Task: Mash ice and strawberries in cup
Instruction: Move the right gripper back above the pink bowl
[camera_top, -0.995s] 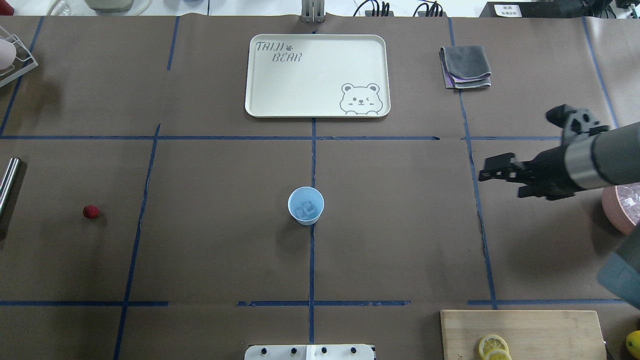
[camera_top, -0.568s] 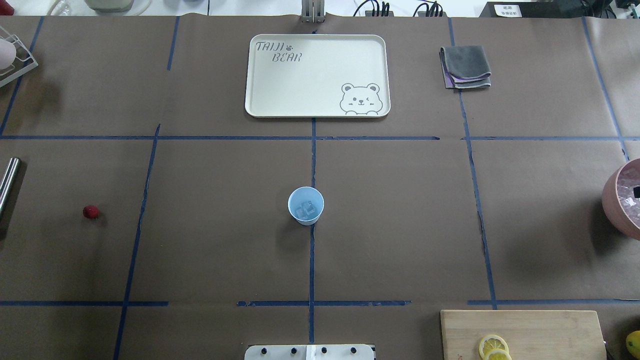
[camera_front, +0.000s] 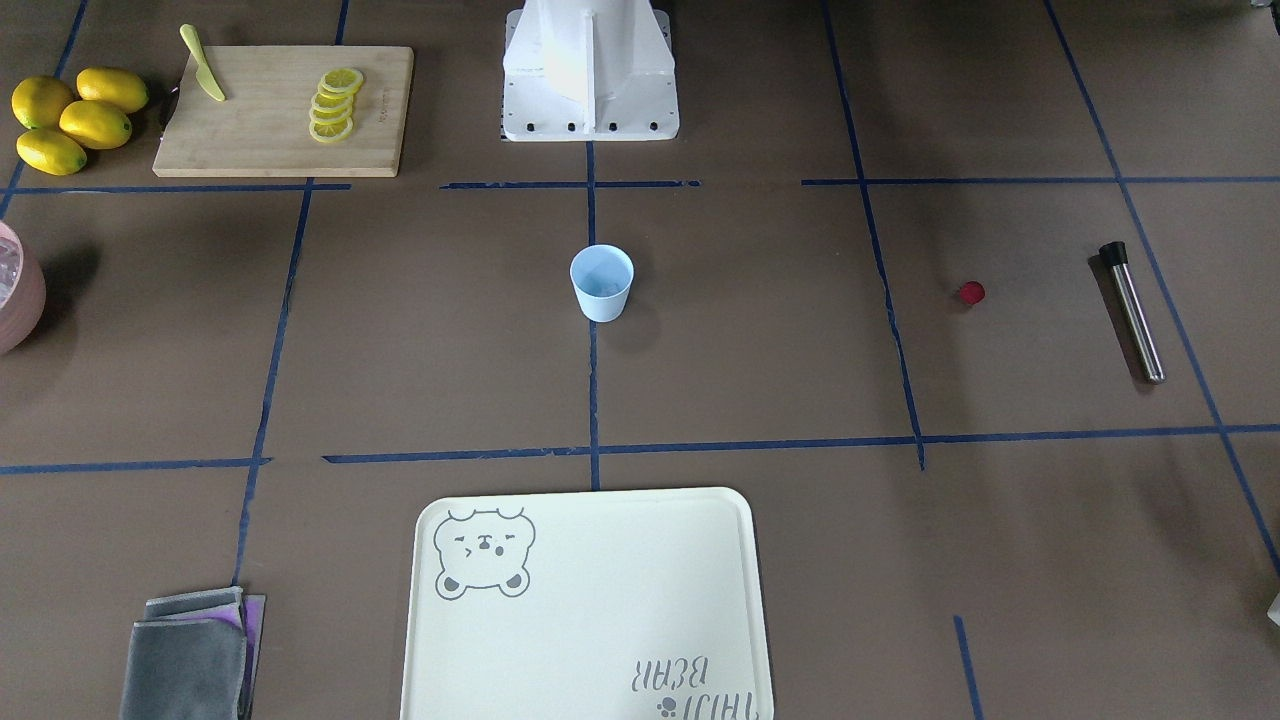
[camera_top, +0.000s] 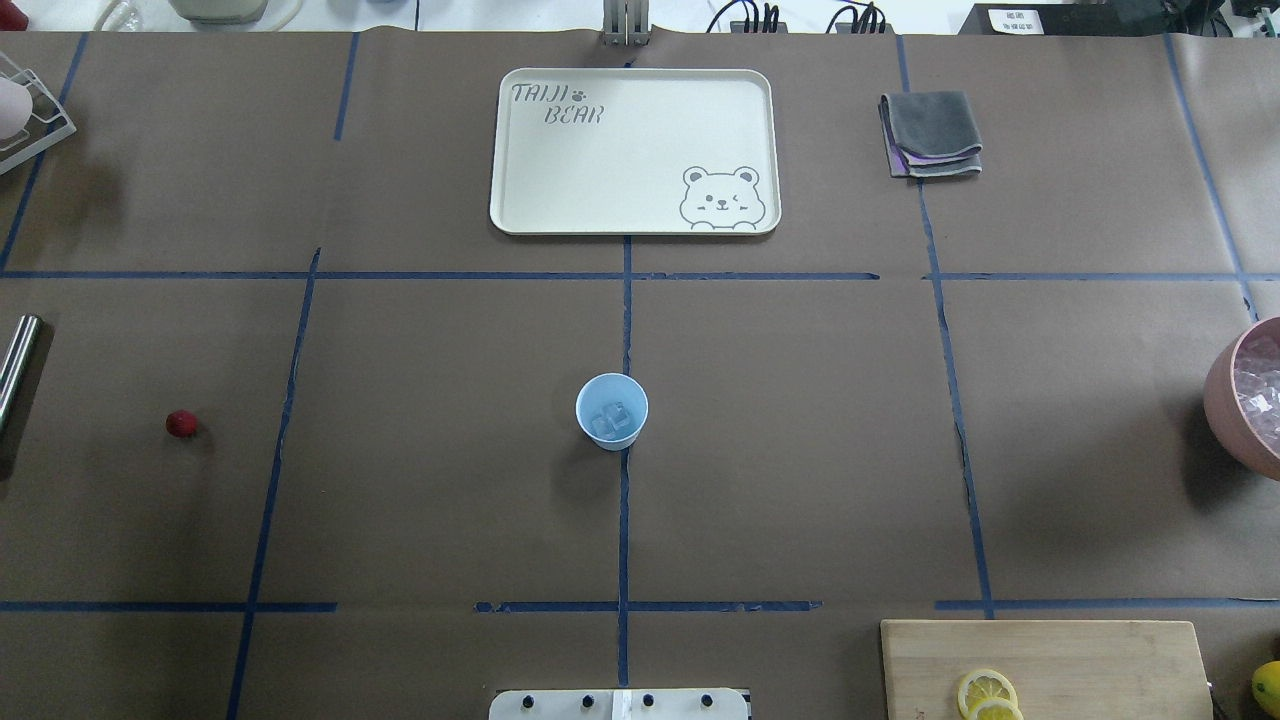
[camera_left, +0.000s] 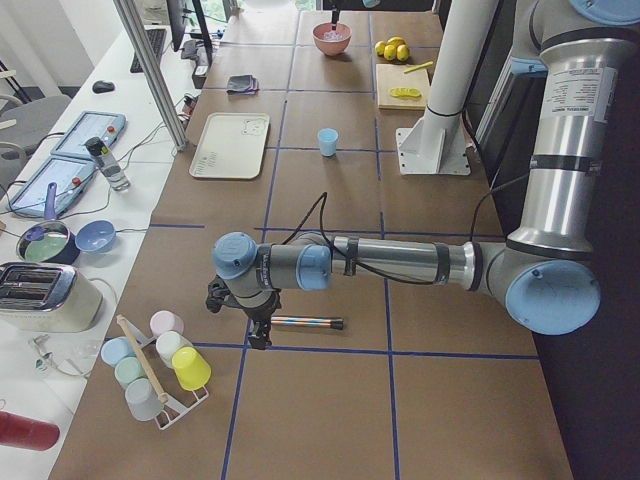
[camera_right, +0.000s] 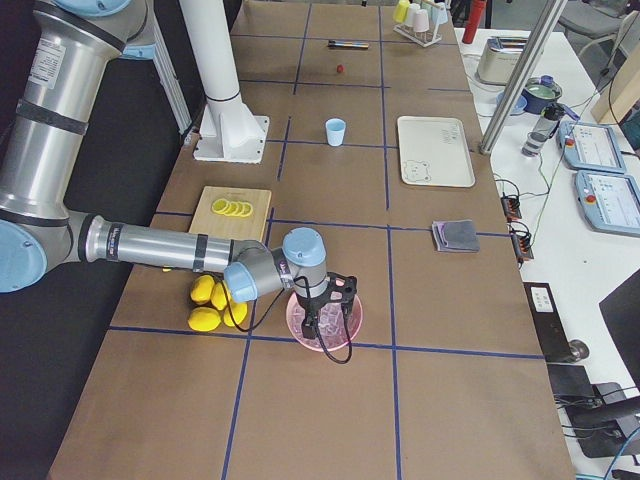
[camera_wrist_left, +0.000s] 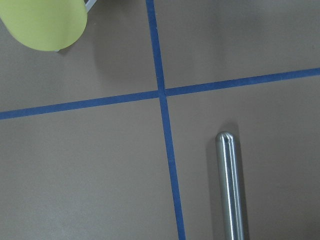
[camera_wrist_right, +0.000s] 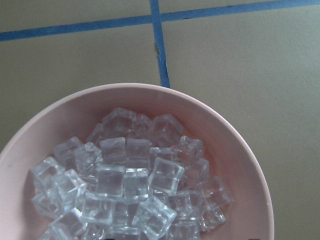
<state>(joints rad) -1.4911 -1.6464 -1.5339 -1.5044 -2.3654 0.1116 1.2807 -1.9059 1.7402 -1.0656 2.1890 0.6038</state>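
The pale-blue cup (camera_top: 611, 411) stands upright at the table's middle, with a few clear lumps of ice (camera_top: 612, 420) in it. More ice (camera_wrist_right: 130, 185) fills the pink bowl (camera_top: 1225, 400) at the right edge. One strawberry (camera_top: 181, 423) lies on the paper far to the left. My right gripper (camera_right: 330, 310) hangs over the pink bowl; it is open. My left gripper (camera_left: 258, 335) hovers by the end of a steel rod (camera_wrist_left: 230, 185); it is open too. Neither gripper appears in the overhead view.
A cream bear tray (camera_top: 520, 150) lies beyond the cup, and a folded grey cloth (camera_top: 931, 133) to its right. A wooden board (camera_front: 250, 140) holds lemon slices and a knife, with whole lemons (camera_front: 70, 120) beside it. A rack of cups (camera_left: 160, 365) stands at the left end.
The right arm has pulled out of the overhead view to the right, over the pink bowl. The cup, ice and strawberry have not moved.
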